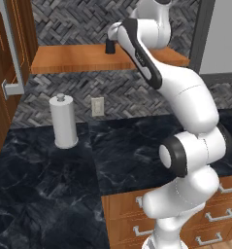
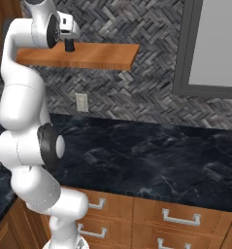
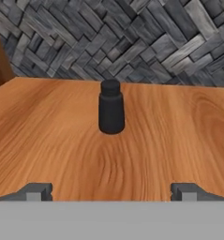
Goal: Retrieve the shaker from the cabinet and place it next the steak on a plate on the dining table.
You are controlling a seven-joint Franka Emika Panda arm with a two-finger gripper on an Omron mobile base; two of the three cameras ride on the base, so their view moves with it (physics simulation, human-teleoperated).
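Counter [image 1: 127,146] of black, white-veined marble ran beneath the arm in both base views, with wooden drawers [image 2: 178,216] under its front edge. Above it the cabinet [image 1: 78,58] showed its orange-brown shelf board, and the left base view alone took in the open door [image 1: 8,48] with its grey bar handle at the far left, plus one white paper towel roll [image 1: 64,121] standing on the counter; the right base view instead showed a grey-framed panel [image 2: 209,44] on the herringbone wall. One wall outlet [image 1: 97,106] appeared in both base views. One shaker [image 3: 111,112], small and black, stood upright on the shelf board near the back wall; in the left base view it sat just beside the arm's wrist, touching nothing but the board. In the hand view the fingers [image 3: 111,192] were set wide apart, one tip at each lower corner, level with the shelf and well short of the shaker, which stood centred between them.
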